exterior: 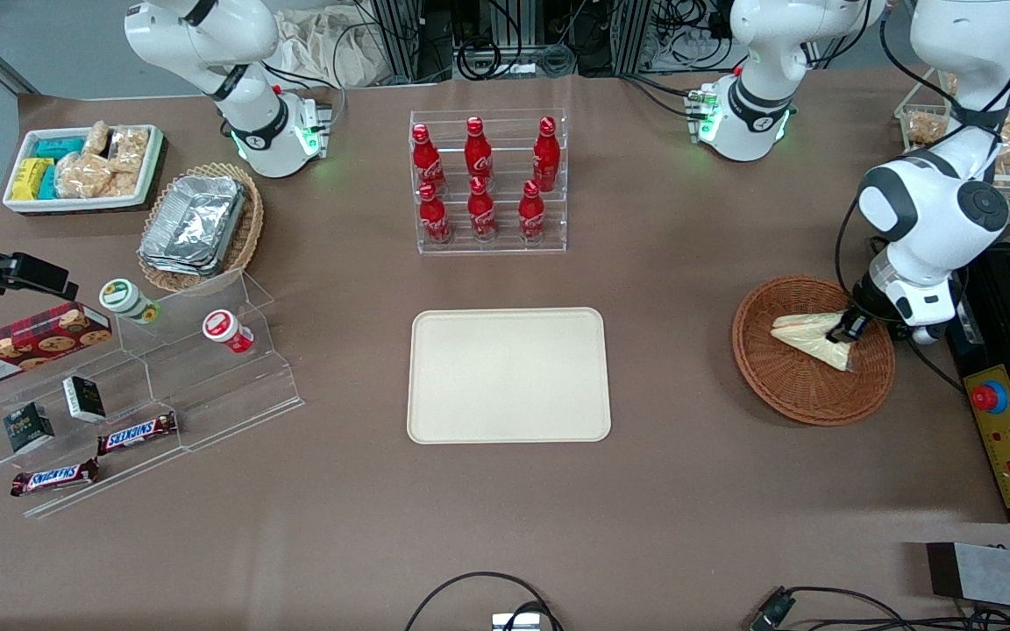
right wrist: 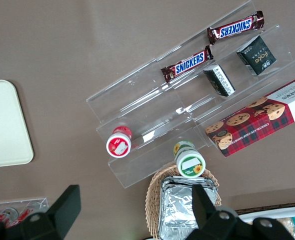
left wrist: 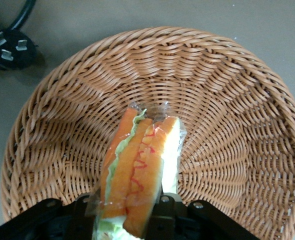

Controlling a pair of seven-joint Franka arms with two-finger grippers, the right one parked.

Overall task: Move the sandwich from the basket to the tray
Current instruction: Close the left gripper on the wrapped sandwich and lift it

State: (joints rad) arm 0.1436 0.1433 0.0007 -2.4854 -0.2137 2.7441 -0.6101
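Closest to the wrist camera we see the sandwich (left wrist: 137, 170), wrapped in clear film, its cut edge showing orange, red and green layers between pale bread. The left gripper (left wrist: 130, 202) has its black fingers (left wrist: 170, 202) clamped on it, one on each side of the wedge. Around it curves the weave of the basket (left wrist: 227, 100), and a black plug (left wrist: 7, 47) lies on the brown table just outside the rim.

From the front we find the gripper (exterior: 847, 331) low over the basket (exterior: 785, 386), at mid-height toward the working arm's end of the frame. The sandwich (exterior: 807, 337) is inside the basket, its narrow tip pointing toward the frame's centre. We cannot tell whether it rests on the wicker or hangs just clear of it.

At the centre of the front frame lies the tray (exterior: 509, 375), well apart from the basket and with nothing on it. Above it, in the upper middle of the frame, a clear rack holds red cola bottles (exterior: 480, 180). Black cables (exterior: 479, 596) loop along the bottom edge.
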